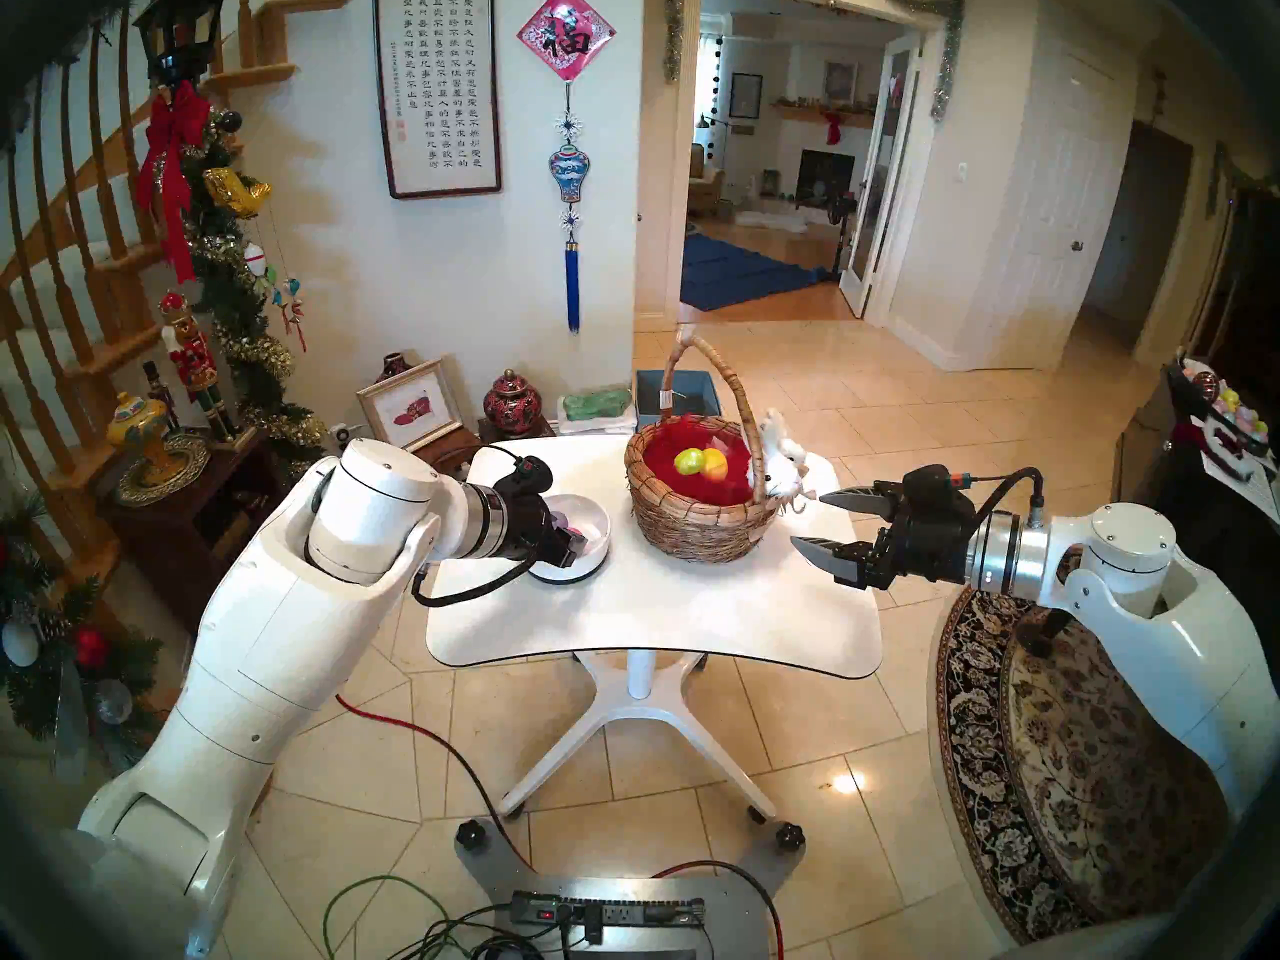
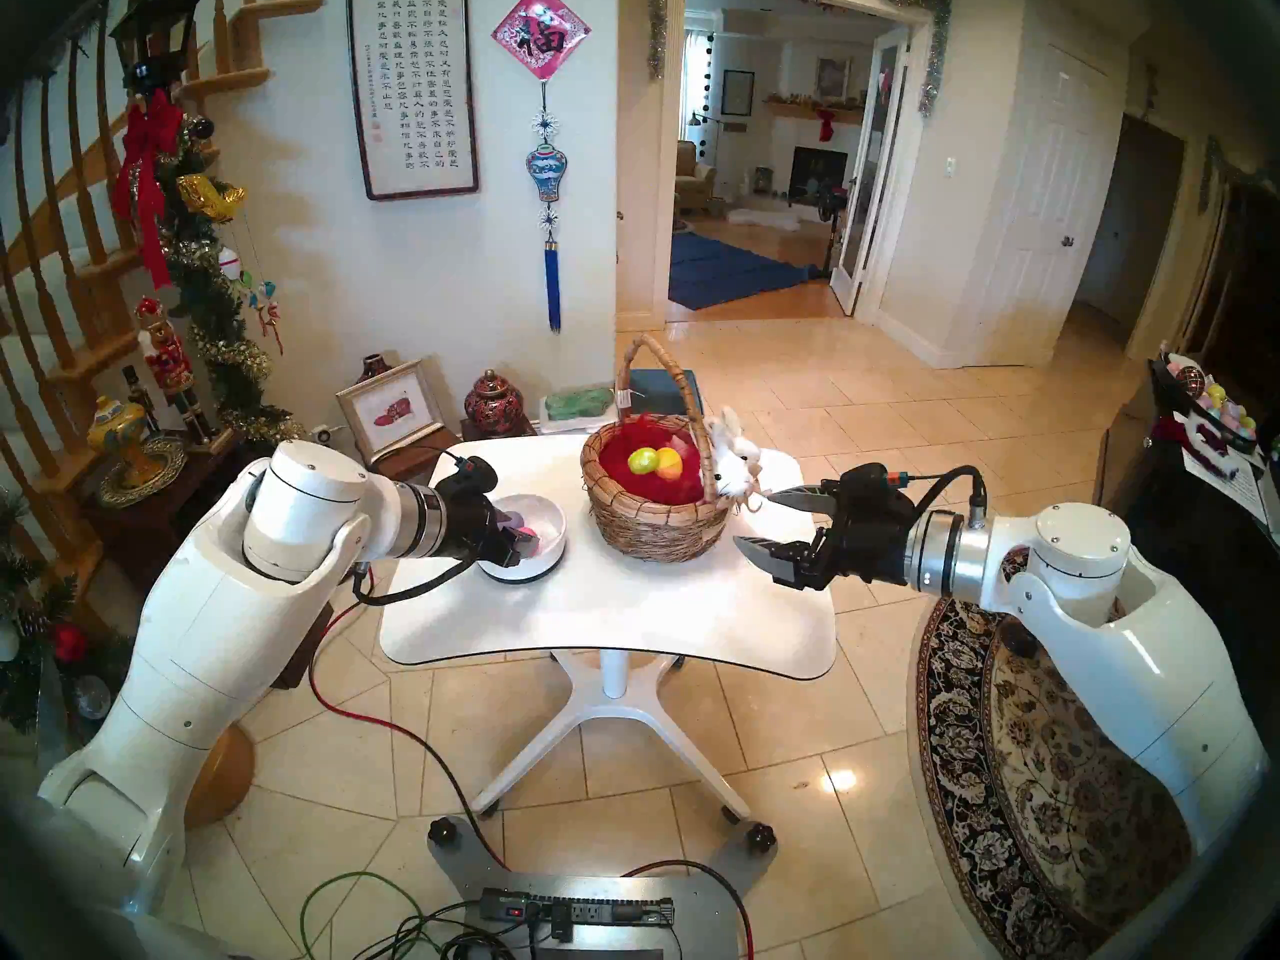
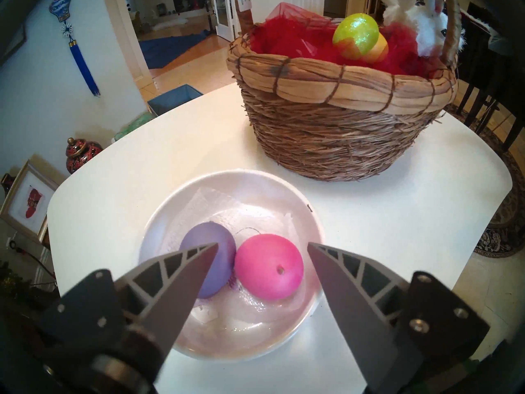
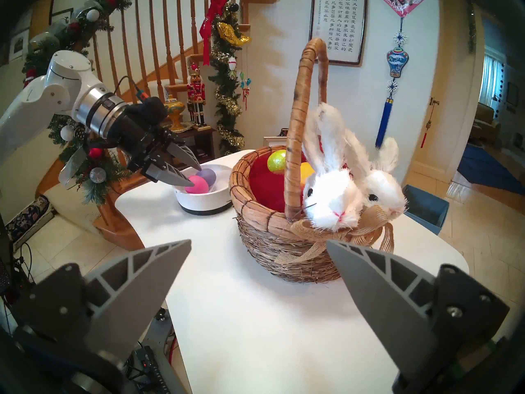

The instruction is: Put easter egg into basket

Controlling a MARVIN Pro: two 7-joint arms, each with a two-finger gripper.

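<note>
While the left hand point(image 3: 262, 244) brackets the pink egg point(image 3: 268, 267) ungripped, the right hand point(image 4: 257, 244) gapes empty.

Both head views look steeply down from above on the worktop point(image 1: 651, 619), basket point(image 1: 699, 529) mid-frame, nearly the same picture twice. The left wrist view sits low and close over the bowl point(image 3: 170, 211), facing the basket point(image 3: 341, 134) beyond it. The right wrist view peers across the worktop point(image 4: 255, 313) from the basket's other side, close, bowl point(image 4: 203, 201) behind. All four share basket and bowl.
</note>
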